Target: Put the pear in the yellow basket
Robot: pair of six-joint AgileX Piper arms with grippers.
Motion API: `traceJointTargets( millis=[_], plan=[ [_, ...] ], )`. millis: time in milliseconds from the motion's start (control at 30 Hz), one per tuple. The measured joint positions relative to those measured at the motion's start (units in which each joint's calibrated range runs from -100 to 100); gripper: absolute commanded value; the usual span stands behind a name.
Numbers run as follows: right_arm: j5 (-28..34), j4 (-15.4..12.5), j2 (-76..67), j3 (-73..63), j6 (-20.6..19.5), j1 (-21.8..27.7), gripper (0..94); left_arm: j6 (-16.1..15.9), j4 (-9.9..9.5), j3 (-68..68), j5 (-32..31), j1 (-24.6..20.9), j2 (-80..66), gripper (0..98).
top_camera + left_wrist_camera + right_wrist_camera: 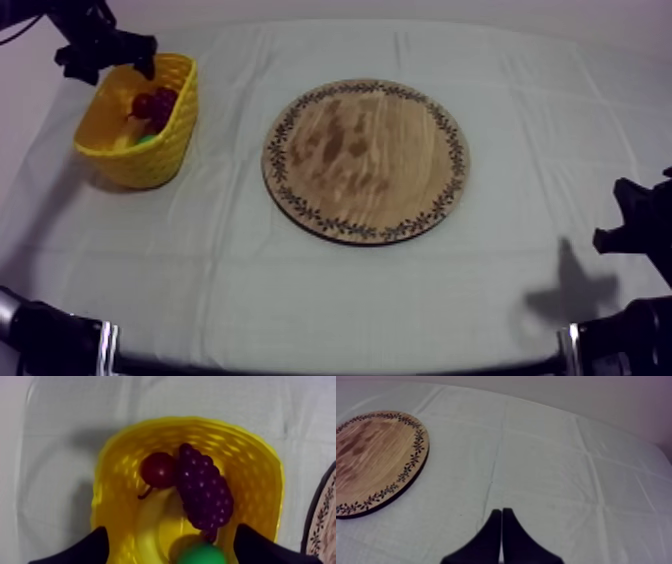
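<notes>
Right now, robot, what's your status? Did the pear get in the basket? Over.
Left gripper open above yellow basket; right gripper shut, beside wooden board. Pear in basket with banana, grapes. Nothing in the way. Over.

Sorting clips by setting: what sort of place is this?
Likely a robot test bench, not a kitchen: a cloth-covered table, toy grapes in a yellow basket under the left gripper, and a bare wooden board.

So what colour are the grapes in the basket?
Dark purple. The bunch of grapes shows best in the left wrist view.
</notes>
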Motion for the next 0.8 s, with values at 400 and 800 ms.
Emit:
traceJointTargets(
  millis=[400, 800],
  plan=[
    [0.0, 0.0, 0.0, 0.0, 0.0, 0.0, 0.5, -0.4, 0.51, 5.3, -8.7, -0.2, -12.1, 34.6],
    [-0.1, 0.0, 0.0, 0.0, 0.0, 0.0, 0.5, 0.8, 0.67, 17.1, -18.7, 0.9, -32.6, 2.1]
  ],
)
